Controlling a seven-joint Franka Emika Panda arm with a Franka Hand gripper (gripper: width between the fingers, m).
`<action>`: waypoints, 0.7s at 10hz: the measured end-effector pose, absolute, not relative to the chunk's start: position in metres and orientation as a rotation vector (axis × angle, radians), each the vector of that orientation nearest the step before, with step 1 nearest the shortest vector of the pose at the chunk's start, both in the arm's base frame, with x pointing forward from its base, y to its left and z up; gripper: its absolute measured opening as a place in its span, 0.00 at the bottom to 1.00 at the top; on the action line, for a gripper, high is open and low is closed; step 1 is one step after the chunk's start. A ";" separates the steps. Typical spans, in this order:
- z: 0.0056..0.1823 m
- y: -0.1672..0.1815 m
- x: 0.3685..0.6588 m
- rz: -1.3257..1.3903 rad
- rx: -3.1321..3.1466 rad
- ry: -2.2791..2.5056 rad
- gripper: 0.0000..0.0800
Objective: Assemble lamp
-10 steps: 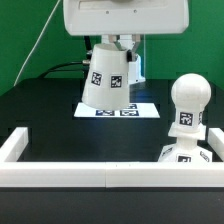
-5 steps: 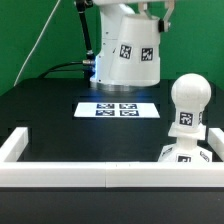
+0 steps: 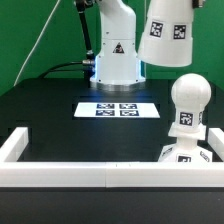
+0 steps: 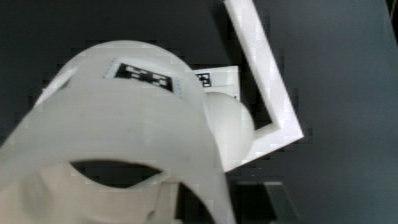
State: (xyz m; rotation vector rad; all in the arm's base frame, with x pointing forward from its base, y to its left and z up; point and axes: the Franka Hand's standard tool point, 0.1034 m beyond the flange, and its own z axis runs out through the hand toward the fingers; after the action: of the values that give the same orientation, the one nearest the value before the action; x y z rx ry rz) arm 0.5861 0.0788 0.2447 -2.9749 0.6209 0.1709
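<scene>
The white tapered shade (image 3: 168, 30) hangs in the air at the exterior view's upper right, tilted, with two tags showing, just above and left of the bulb. The round-headed bulb (image 3: 188, 100) stands upright on the blocky base (image 3: 185, 153) at the right, inside the white frame. In the wrist view the shade (image 4: 125, 120) fills most of the picture and my gripper (image 4: 214, 202) is shut on its wall, one finger inside the rim and one dark finger (image 4: 267, 205) outside. The bulb's head (image 4: 228, 115) shows past the shade. The gripper is out of the exterior view but for a fingertip at the top edge.
The marker board (image 3: 120, 109) lies flat on the black table in the middle. The white robot pedestal (image 3: 117, 55) with a triangle sticker stands behind it. A low white frame wall (image 3: 60, 172) runs along the front and also shows in the wrist view (image 4: 260, 70).
The shade has been carried up and to the exterior view's right, from over the marker board to above the bulb. The bulb and base have not moved.
</scene>
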 end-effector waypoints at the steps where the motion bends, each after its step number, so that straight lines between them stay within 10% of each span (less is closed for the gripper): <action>1: 0.243 0.088 0.593 0.162 -2.980 0.612 0.06; 7: 0.217 0.095 0.611 0.147 -3.006 0.572 0.06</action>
State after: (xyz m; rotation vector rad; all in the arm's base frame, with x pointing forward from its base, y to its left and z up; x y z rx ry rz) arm 0.6106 0.0949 0.2174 -3.0060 0.5720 0.1466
